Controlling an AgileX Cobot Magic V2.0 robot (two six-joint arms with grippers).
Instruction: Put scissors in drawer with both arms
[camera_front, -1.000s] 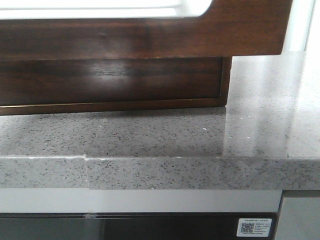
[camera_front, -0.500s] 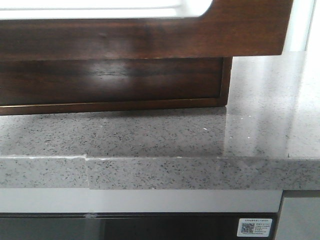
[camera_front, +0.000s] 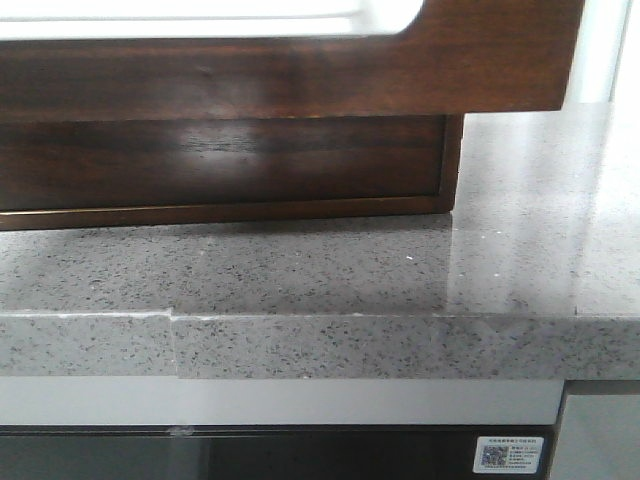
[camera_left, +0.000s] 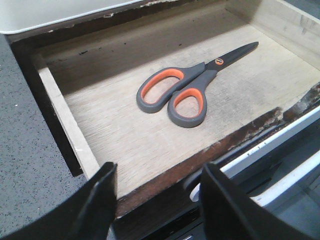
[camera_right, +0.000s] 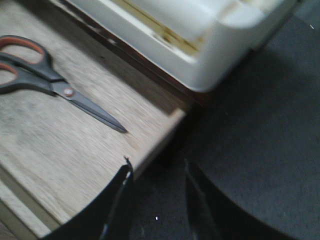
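The scissors (camera_left: 200, 76), with grey handles lined in orange and black blades, lie flat on the pale wooden bottom of the open drawer (camera_left: 125, 135). They also show in the right wrist view (camera_right: 50, 80). The drawer's dark brown glossy front (camera_front: 300, 80) with its cut-out fills the top of the front view. My left gripper (camera_left: 157, 172) is open and empty above the drawer's front edge. My right gripper (camera_right: 158, 167) is open and empty over the drawer's side edge and the dark counter beside it. Neither gripper shows in the front view.
The grey speckled counter (camera_front: 400, 270) runs under the drawer, with its edge facing me. A white moulded body (camera_right: 200, 45) stands over the back of the drawer. White rails (camera_left: 280, 145) lie below the drawer front. A label (camera_front: 512, 455) sits low right.
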